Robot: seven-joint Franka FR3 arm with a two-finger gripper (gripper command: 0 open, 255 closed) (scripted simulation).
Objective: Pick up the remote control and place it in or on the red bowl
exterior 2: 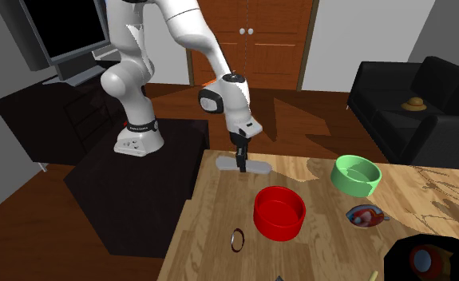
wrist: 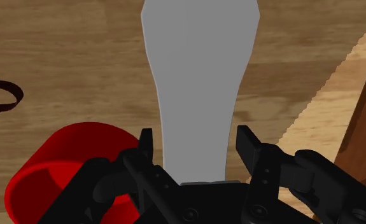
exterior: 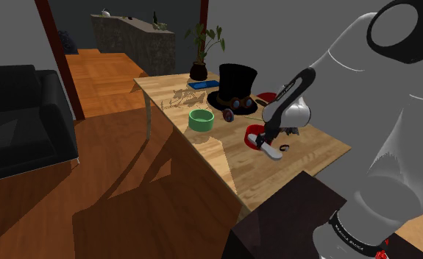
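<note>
Every view is a crisp render, with no blur, glare or bending at the edges. In the shoulder view the room is dim. The light wooden counter around the round red bowl is the brightest patch. The brown wooden floor, well away from the bowl, carries long, hard-edged shadows of the counter, and the black sofa beyond is nearly lost in gloom. The second exterior view is brighter but unevenly lit, with darker shading inside the bowl. In the wrist view a shadow with a jagged, stair-stepped edge crosses the counter on the far side of the flat pale grey remote control from the bowl.
</note>
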